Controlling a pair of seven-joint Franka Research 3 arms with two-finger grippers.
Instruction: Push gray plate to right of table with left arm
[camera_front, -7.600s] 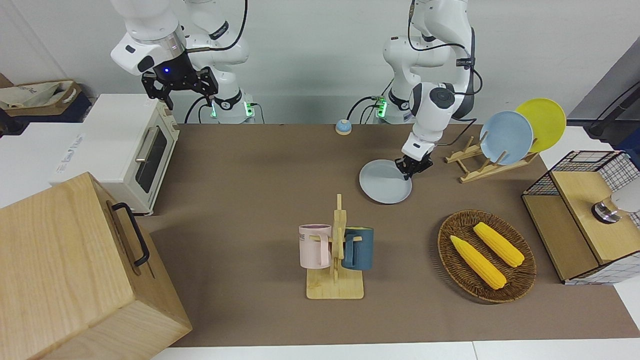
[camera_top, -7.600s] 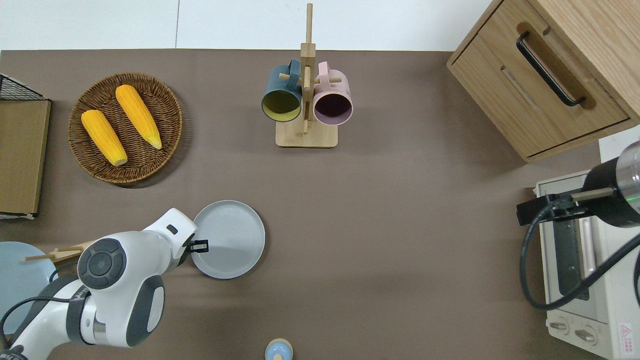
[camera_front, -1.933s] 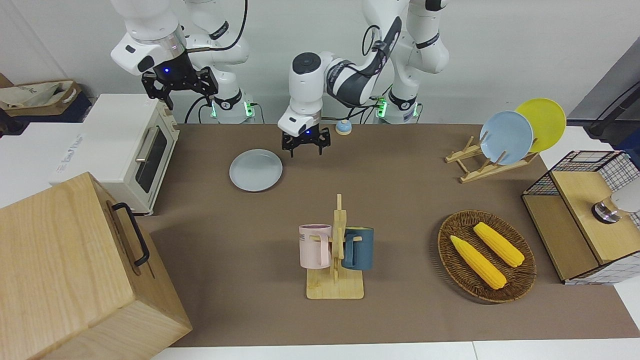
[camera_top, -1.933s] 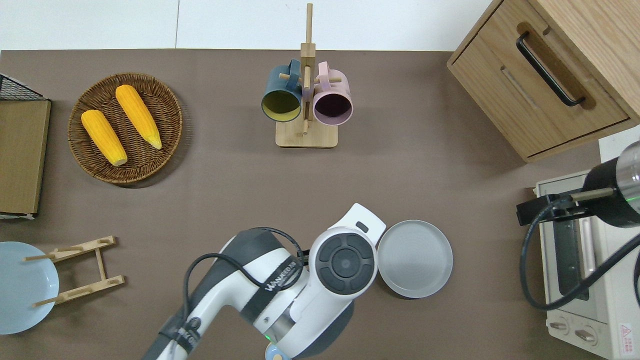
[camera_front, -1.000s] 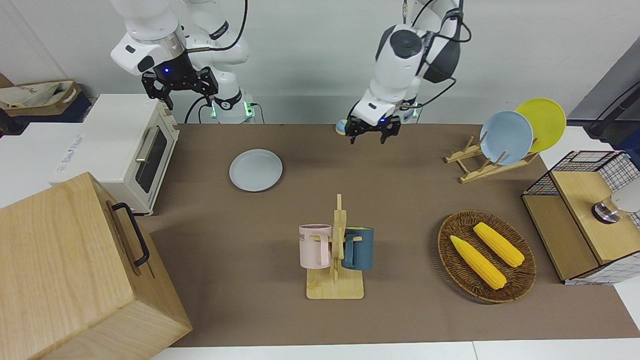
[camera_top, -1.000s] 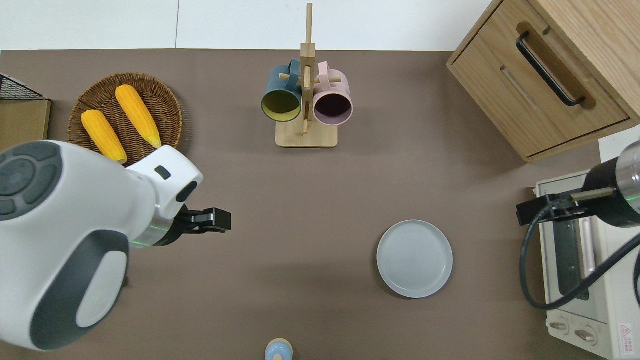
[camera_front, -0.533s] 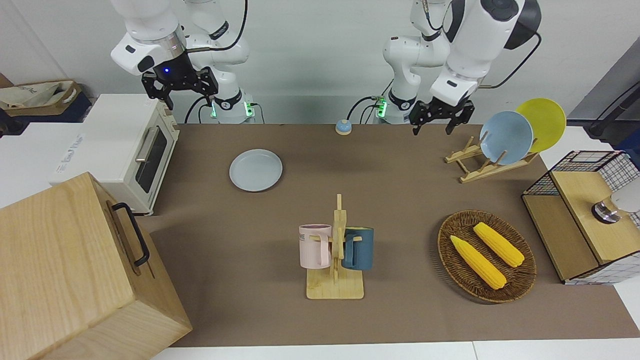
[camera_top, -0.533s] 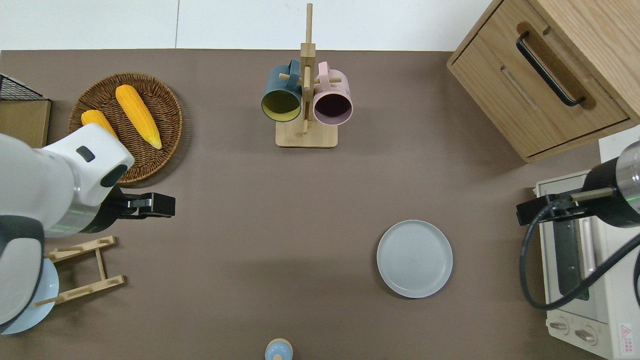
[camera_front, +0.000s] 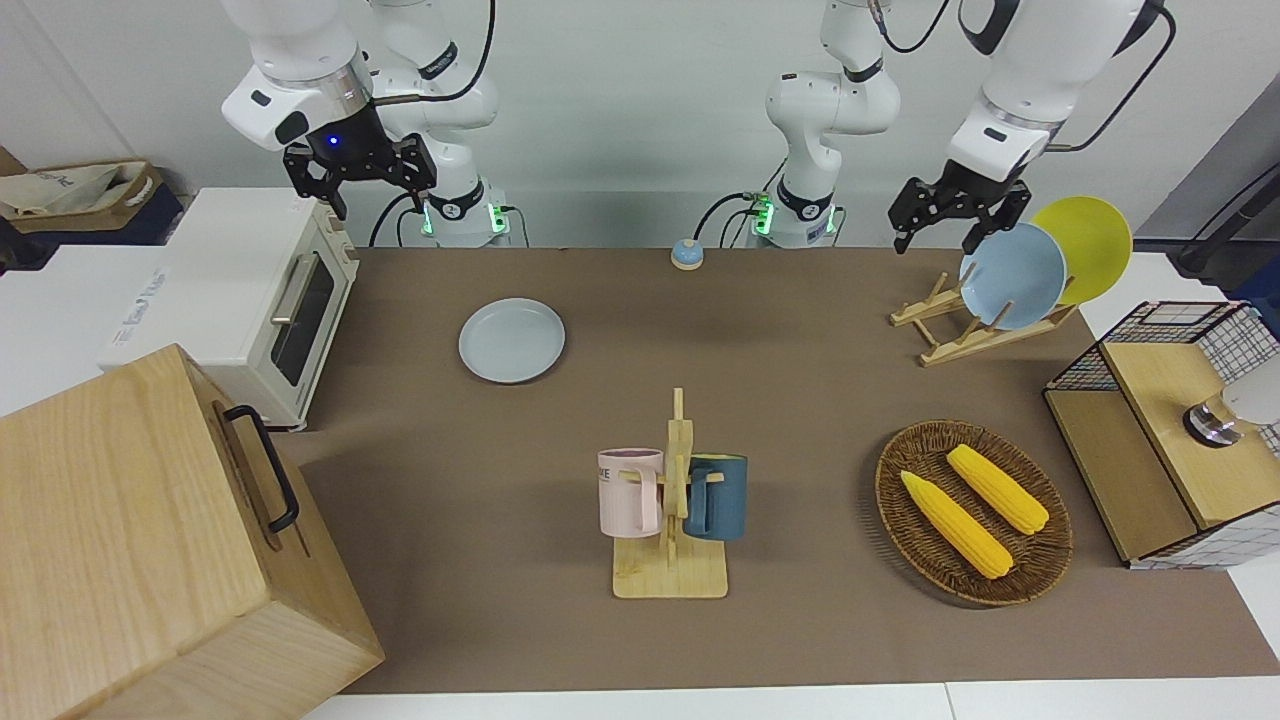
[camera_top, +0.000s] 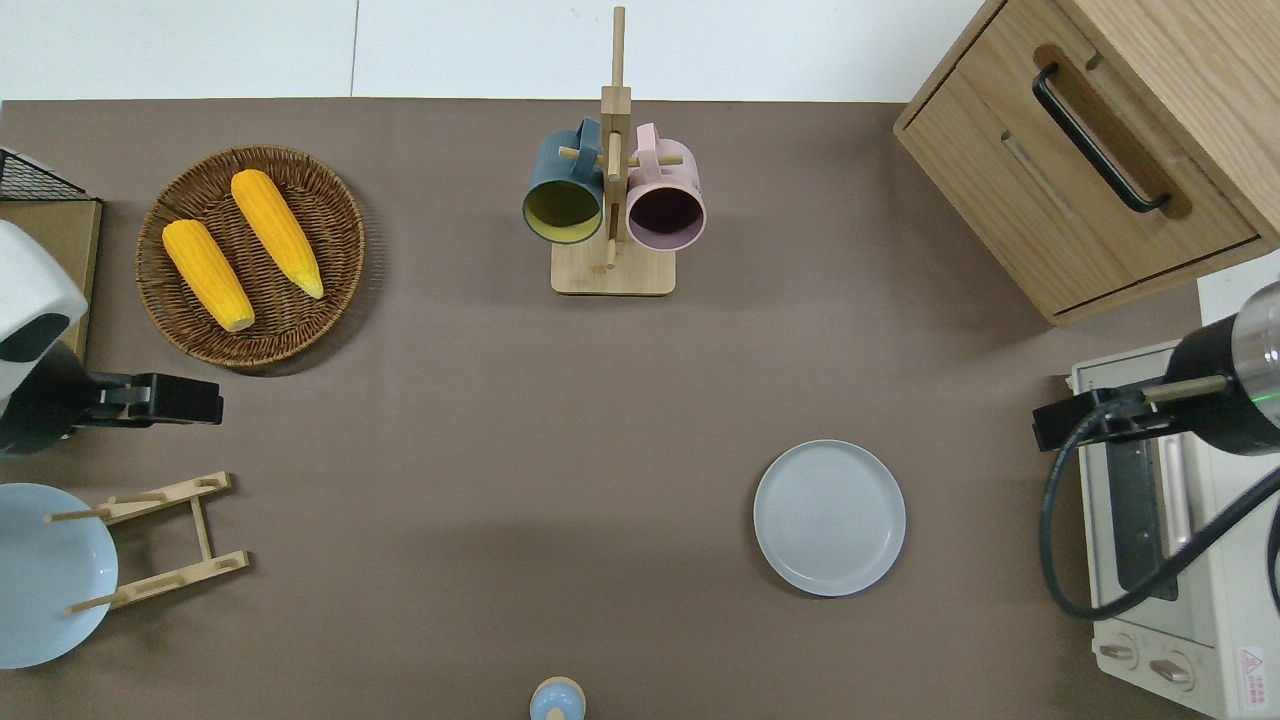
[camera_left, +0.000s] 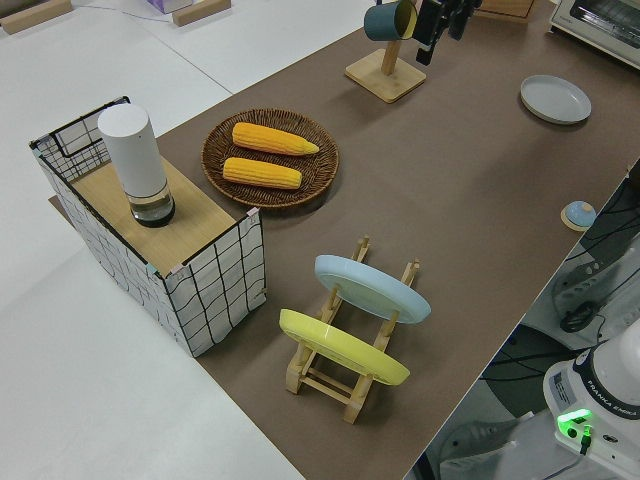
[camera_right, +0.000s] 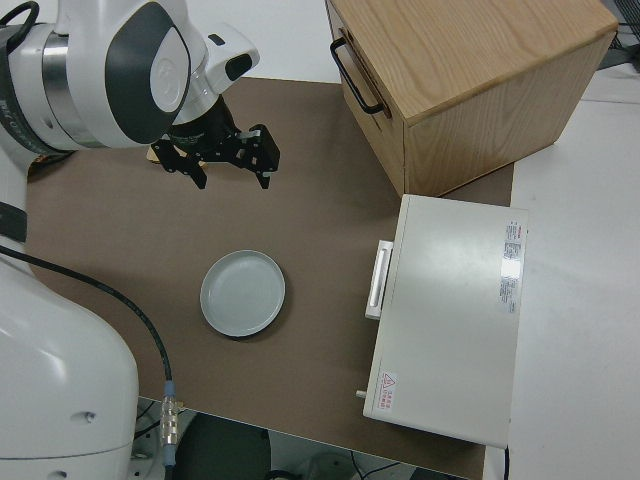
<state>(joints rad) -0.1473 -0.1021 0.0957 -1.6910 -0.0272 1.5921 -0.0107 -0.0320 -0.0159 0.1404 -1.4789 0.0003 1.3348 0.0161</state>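
The gray plate (camera_top: 829, 517) lies on the brown table (camera_top: 640, 400) (left hand (camera_front: 947, 231) spread, empty).

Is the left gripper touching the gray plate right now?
Apart. Overhead view shows the left gripper at the left arm's end, bare table between it and the gray plate.

White rounded arms with grey joints, black cables and black hands (camera_front: 951, 215).
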